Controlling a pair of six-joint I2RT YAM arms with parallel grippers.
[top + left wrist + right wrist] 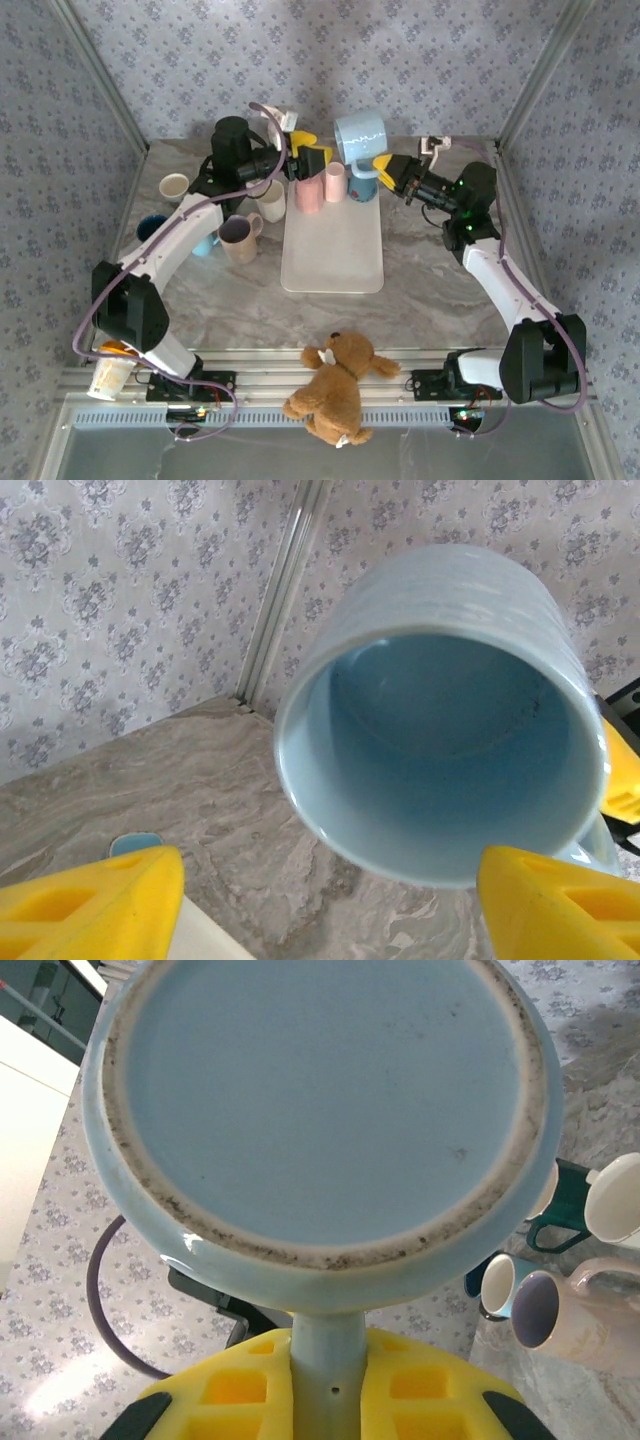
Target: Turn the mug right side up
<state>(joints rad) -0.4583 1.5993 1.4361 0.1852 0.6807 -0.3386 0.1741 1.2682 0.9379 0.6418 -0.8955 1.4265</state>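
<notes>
Nearest, at the table's front edge: 1 teddy bear [335, 385], lying btwn the two arm bases. By the left base, 1 tilted paper cup [110, 372] w/ sth orange at its top end.

Mid-table: 1 white tray [333, 255], near part bare. On its far end are 3 cups: 2 pink cups [309, 188] and 1 blue cup [362, 188]. Left of the tray, on the marble table [420, 290], 5 more: white mug [270, 200] just beside the tray edge, beige mug [240, 238], pale-blue cup [205, 243], dark cup [150, 228], cream cup [175, 187].

Farthest, up in the air over the tray's far end: the big light-blue mug [360, 135], on its side. The right gripper [385, 168] is clamped on its handle. The left gripper [310, 158] faces its mouth w/ jaws spread wide, holding nothing.

Left wrist cam looks straight into the mug's mouth, w/ yellow fingers [100, 900] low on either side. Right wrist cam gets the opp. end: the flat base w/ a dark grimy ring, the handle [328, 1360] pinched btwn yellow pads, and at least 4 table cups off to the right.
</notes>
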